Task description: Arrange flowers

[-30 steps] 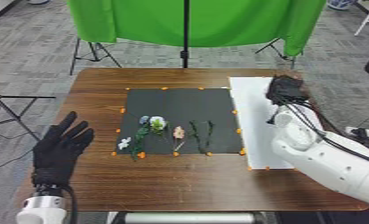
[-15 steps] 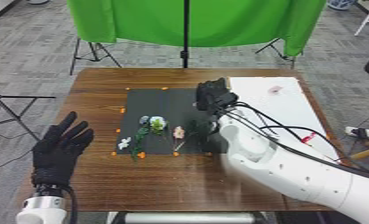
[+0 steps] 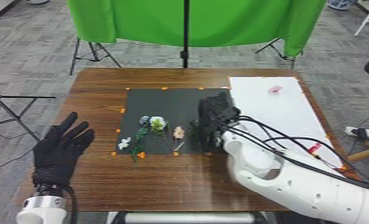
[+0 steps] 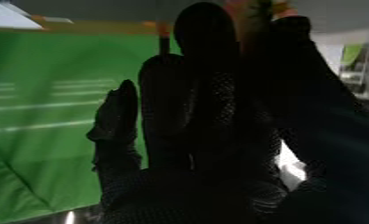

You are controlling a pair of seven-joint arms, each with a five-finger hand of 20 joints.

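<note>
Fingers of the right hand (image 3: 216, 106) look mostly straight and close together, thumb side a bit apart; can't tell if the tips touch or hold anything. Hand is over the right part of the dark mat (image 3: 167, 102). Left hand (image 3: 60, 150), fingers spread, nothing held, waits left of the mat. White flower (image 3: 157, 122) and peach flower (image 3: 179, 132) lie on the mat, small white flower (image 3: 124, 143) at its left edge. Pink flower (image 3: 275, 89) is on the white sheet (image 3: 269, 117), right of the mat. Likely step: picking the next piece off the mat. Best go down slowly, pinch mid-stem, lift straight, spare the petals.
</note>
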